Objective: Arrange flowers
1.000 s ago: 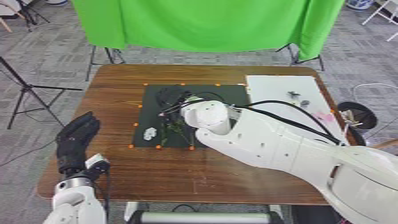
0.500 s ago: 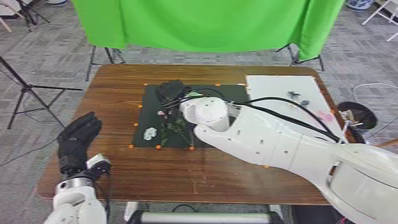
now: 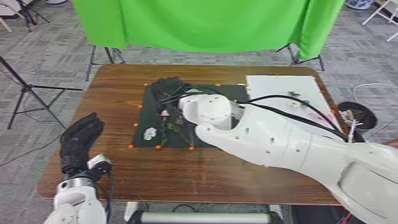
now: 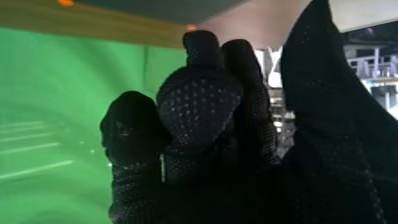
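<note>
The step in hand looks like laying flowers out on the dark rectangular mat point(image 3: 235, 92), and the placing seems part done. The right hand in a black fabric glove point(image 3: 167, 88) is over the mat's far left part, fingers loosely extended, thumb apart, pinching nothing. A pink flower with a green stem point(image 3: 164, 114) lies just below it, toward the robot; a white crumpled piece point(image 3: 149, 133) is farther that way, and a flat white board point(image 3: 266, 86) is off to its right. The black-gloved left hand point(image 3: 82, 134) rests well apart, fingers straight and together. Next, likely, it must swing clear and fetch another stem. Compared with a second ago, the right hand has risen, leaving the pink bloom more exposed
</note>
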`<state>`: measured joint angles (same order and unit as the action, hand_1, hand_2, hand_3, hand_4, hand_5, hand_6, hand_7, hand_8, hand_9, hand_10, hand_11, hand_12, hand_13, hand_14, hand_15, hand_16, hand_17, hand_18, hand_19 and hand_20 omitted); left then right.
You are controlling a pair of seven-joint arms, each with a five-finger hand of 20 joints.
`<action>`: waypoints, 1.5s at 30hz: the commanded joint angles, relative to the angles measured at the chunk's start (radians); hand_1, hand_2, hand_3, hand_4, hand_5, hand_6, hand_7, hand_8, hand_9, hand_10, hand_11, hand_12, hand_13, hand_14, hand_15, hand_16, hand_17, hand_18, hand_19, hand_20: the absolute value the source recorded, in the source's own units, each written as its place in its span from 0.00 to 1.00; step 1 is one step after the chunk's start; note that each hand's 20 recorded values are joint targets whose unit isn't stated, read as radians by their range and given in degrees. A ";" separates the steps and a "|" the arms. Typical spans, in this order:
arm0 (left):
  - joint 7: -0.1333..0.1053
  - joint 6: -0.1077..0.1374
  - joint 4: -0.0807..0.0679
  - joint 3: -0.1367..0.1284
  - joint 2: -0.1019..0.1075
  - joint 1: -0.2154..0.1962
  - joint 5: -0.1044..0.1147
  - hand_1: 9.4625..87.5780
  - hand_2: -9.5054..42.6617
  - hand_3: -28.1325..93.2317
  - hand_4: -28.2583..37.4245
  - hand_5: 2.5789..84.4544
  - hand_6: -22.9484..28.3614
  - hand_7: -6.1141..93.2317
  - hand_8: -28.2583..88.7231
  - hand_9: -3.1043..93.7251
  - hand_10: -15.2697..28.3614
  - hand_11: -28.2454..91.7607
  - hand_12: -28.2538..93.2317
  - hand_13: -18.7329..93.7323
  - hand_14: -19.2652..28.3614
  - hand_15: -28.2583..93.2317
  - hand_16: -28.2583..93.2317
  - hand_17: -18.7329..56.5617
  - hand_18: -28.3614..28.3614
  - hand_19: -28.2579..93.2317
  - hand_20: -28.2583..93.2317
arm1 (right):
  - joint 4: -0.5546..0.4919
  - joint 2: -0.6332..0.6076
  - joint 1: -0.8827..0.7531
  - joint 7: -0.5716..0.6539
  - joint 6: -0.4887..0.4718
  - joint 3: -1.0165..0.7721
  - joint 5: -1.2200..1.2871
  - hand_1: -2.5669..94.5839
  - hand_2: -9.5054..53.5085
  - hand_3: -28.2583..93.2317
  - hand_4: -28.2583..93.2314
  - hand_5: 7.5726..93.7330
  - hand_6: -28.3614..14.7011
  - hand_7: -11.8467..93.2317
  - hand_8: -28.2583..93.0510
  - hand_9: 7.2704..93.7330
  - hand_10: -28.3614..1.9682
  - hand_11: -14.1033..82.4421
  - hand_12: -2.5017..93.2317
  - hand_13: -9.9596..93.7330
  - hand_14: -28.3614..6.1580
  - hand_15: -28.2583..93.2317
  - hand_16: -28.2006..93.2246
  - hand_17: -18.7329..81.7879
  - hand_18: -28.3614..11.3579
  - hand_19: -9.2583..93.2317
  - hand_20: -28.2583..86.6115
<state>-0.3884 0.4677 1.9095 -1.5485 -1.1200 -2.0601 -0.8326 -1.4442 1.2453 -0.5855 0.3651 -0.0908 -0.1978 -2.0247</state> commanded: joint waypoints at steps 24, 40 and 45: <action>0.013 -0.013 0.020 -0.033 -0.028 -0.056 -0.018 0.51 0.42 0.80 0.18 0.61 0.50 0.27 0.22 0.53 0.66 0.45 0.31 0.56 0.70 0.42 0.20 0.58 0.71 0.30 0.50 | -0.297 -0.731 -0.466 0.292 -0.219 -0.704 0.095 0.20 0.00 0.57 0.01 0.25 0.56 0.11 0.20 0.31 0.14 0.16 0.09 0.87 0.51 0.70 0.45 0.71 0.23 0.98 0.59; 0.001 0.019 0.043 -0.003 -0.020 -0.068 -0.016 0.49 0.42 0.80 0.17 0.61 0.50 0.27 0.22 0.54 0.66 0.45 0.31 0.56 0.71 0.43 0.19 0.57 0.71 0.31 0.48 | -0.282 -0.761 -0.748 0.357 -0.185 -0.870 0.049 0.21 0.00 0.73 0.06 0.39 0.61 0.18 0.19 0.51 0.28 0.21 0.11 0.91 0.58 0.69 0.45 0.75 0.27 1.00 0.56; 0.005 0.021 0.046 -0.005 -0.018 -0.074 -0.012 0.49 0.42 0.80 0.17 0.61 0.50 0.26 0.22 0.54 0.66 0.45 0.31 0.56 0.71 0.43 0.19 0.57 0.71 0.31 0.48 | -0.294 -0.760 -0.805 0.359 -0.171 -0.882 0.037 0.24 0.00 0.74 0.07 0.44 0.61 0.20 0.18 0.57 0.35 0.23 0.13 0.92 0.60 0.69 0.45 0.75 0.27 1.00 0.56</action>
<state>-0.3846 0.4740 1.9441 -1.5690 -1.1323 -2.1091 -0.8460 -1.7258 0.5025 -1.3170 0.7046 -0.2779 -1.0725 -1.9686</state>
